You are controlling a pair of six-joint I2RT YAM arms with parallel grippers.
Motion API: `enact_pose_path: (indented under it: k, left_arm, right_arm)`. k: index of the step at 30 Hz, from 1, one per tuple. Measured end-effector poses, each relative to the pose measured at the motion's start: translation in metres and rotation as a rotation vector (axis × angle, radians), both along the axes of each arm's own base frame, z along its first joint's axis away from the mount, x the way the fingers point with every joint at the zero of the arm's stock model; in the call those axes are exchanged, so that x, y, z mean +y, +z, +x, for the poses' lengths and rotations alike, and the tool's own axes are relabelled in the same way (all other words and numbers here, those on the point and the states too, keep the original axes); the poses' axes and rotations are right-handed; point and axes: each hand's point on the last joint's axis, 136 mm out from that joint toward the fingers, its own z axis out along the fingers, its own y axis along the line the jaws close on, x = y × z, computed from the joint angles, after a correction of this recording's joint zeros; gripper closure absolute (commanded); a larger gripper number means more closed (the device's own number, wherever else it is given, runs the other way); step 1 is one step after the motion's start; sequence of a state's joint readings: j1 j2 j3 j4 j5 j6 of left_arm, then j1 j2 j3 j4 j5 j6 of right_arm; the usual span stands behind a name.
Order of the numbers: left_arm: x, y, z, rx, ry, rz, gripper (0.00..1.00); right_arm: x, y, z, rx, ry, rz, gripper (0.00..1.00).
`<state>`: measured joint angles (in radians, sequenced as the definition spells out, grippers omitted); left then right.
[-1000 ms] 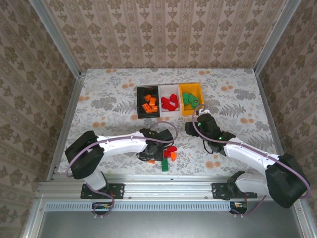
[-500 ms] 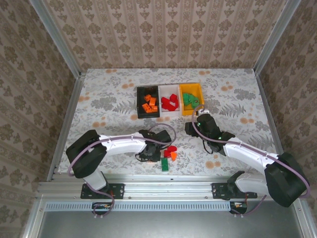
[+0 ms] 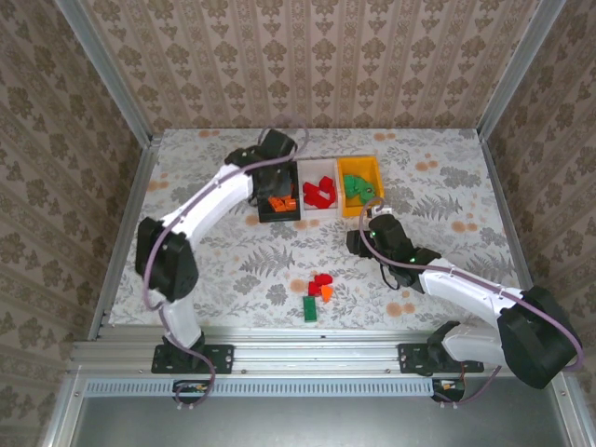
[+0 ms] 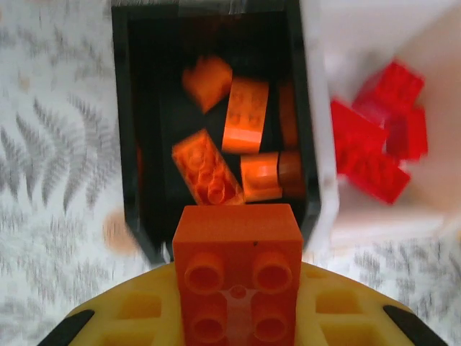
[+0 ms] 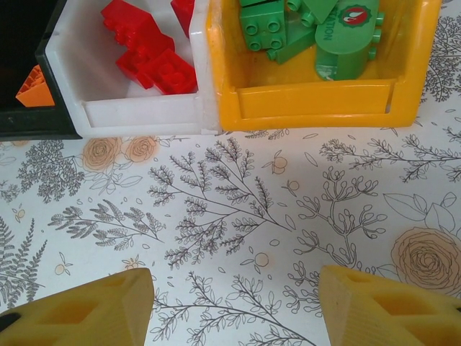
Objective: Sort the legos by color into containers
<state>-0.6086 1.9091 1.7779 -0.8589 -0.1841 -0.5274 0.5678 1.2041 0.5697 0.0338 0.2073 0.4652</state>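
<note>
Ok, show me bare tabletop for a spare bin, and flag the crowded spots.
Free: the table right of the orange-yellow bin to the side rail, and the patch between the left arm and the loose legos. Crowded: the bin row, with the left gripper at the black bin and the right gripper before the orange-yellow one.

We see a black bin (image 4: 124, 144) of orange legos (image 4: 243, 124), a white bin (image 5: 137, 112) of red legos (image 5: 148, 54), a yellow bin (image 5: 317, 101) of green legos (image 5: 263, 25).
</note>
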Motion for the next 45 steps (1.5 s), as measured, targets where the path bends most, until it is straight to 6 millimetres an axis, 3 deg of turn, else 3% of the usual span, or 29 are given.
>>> enact_pose_path:
  k: [3, 6, 8, 11, 14, 17, 21, 25, 28, 30, 32, 37, 40, 45]
  left_arm:
    - [-0.006, -0.020, 0.035, 0.025, -0.005, 0.033, 0.76]
    - [-0.002, -0.054, 0.052, 0.095, 0.000, 0.080, 0.72]
    - [0.005, -0.074, 0.056, 0.142, 0.006, 0.108, 0.66]
    - [0.012, -0.085, 0.058, 0.183, 0.000, 0.136, 0.46]
    - [0.009, -0.073, 0.060, 0.171, -0.024, 0.118, 0.26]
    - [-0.002, -0.044, 0.057, 0.126, -0.072, 0.070, 0.11]
    - [-0.016, 0.027, 0.040, 0.019, -0.140, -0.036, 0.00]
    - [-0.011, 0.113, 0.016, -0.125, -0.169, -0.140, 0.00]
    - [0.012, 0.150, 0.004, -0.194, -0.149, -0.185, 0.00]
    - [0.032, 0.154, -0.001, -0.201, -0.119, -0.195, 0.00]
    - [0.054, 0.144, -0.001, -0.183, -0.075, -0.206, 0.00]
    - [0.096, 0.084, -0.002, -0.063, 0.050, -0.262, 0.00]
    - [0.101, 0.067, -0.004, -0.030, 0.074, -0.292, 0.00]
    - [0.095, 0.083, -0.005, -0.083, 0.052, -0.336, 0.00]
  right_arm:
    - [-0.001, 0.001, 0.000, -0.004, -0.001, -0.004, 0.37]
    - [-0.002, 0.004, -0.001, -0.012, 0.001, -0.006, 0.37]
    - [-0.002, 0.007, -0.001, -0.019, 0.003, -0.006, 0.37]
    - [-0.002, 0.010, -0.001, -0.028, 0.005, -0.003, 0.37]
    - [-0.001, 0.012, -0.002, -0.033, 0.008, -0.004, 0.36]
    - [0.002, 0.014, -0.007, -0.035, 0.013, -0.023, 0.34]
    - [0.013, 0.026, -0.025, -0.004, 0.010, -0.069, 0.33]
    - [0.054, 0.042, -0.077, 0.026, 0.104, -0.017, 0.31]
    - [0.080, 0.026, -0.127, 0.109, 0.185, -0.020, 0.30]
    - [0.088, 0.008, -0.152, 0.171, 0.207, -0.064, 0.30]
    - [0.094, -0.007, -0.169, 0.215, 0.209, -0.113, 0.30]
    - [0.123, -0.028, -0.183, 0.264, 0.198, -0.190, 0.29]
    - [0.141, -0.037, -0.182, 0.276, 0.189, -0.196, 0.29]
    - [0.149, -0.053, -0.183, 0.312, 0.182, -0.217, 0.29]
